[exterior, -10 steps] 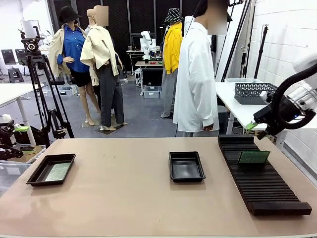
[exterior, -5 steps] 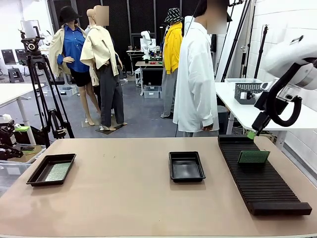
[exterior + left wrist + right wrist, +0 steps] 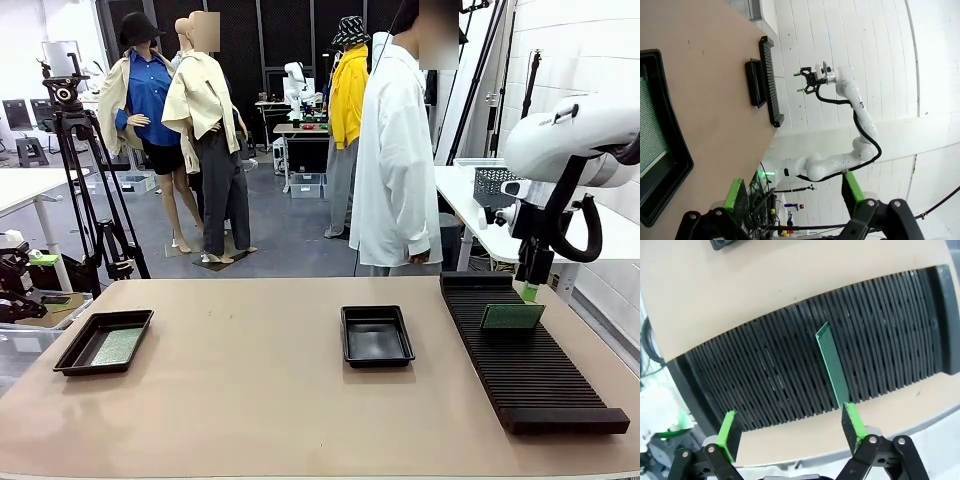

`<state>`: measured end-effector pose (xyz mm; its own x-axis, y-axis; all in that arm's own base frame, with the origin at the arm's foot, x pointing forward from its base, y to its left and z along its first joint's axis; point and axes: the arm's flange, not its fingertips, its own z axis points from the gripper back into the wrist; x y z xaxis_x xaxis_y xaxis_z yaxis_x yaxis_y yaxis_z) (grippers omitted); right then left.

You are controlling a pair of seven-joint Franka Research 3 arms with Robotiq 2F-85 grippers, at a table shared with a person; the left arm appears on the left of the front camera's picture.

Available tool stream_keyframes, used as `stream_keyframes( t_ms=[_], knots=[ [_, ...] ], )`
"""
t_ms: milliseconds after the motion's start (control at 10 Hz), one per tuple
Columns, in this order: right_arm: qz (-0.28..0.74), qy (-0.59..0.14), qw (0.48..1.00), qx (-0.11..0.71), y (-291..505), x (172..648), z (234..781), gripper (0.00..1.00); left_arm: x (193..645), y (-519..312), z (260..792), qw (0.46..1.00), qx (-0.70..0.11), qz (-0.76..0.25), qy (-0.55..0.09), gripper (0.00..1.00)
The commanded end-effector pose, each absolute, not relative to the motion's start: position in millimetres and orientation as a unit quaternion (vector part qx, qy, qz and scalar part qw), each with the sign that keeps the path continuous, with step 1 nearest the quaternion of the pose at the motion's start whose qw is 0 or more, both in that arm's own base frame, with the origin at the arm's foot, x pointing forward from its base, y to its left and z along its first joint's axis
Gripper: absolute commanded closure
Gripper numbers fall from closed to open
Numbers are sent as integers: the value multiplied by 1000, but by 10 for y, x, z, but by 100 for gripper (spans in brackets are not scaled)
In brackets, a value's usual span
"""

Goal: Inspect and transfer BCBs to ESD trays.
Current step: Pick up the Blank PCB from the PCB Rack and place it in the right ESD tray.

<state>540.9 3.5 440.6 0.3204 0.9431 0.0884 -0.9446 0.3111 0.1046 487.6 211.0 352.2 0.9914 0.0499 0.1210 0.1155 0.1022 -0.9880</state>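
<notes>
One BCB (image 3: 511,316) stands on edge in the long black slotted rack (image 3: 525,365) at the right; in the right wrist view this BCB (image 3: 832,365) rises from the rack's slots (image 3: 765,370). My right gripper (image 3: 529,288) hangs open above the rack's far end, fingers pointing down, nothing between them (image 3: 790,432). An ESD tray (image 3: 103,341) at the left holds a flat BCB (image 3: 115,346). The middle ESD tray (image 3: 376,335) holds nothing. My left gripper (image 3: 792,192) is open beside the left tray (image 3: 670,160), off the table's edge.
A person in a white shirt (image 3: 395,150) stands at the far side of the table. A dark mesh basket (image 3: 505,186) sits on a side table behind the rack. A camera tripod (image 3: 80,180) stands at the far left. Bare tabletop (image 3: 240,380) lies between the trays.
The right arm has come down slightly and turned its gripper. Its gripper now points down over the rack's far end, near the standing BCB. Both grippers stay open.
</notes>
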Motion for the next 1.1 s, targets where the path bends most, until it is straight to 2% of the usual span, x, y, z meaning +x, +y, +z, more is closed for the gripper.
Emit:
stream_keyframes(
  t_ms=[0, 300, 1000],
  knots=[
    [622, -28, 781, 46, 7, 5270, 4302, 0, 4878, 2115, 3538, 740, -670, -23, -63, 0],
    [678, -44, 733, 10, 8, 5145, 4167, 0, 4878, 2115, 3538, 740, -670, -23, -63, 0],
    [677, -76, 732, -23, 29, 5380, 4065, 0, 4878, 2115, 3538, 740, -670, -23, -63, 0]
  ],
)
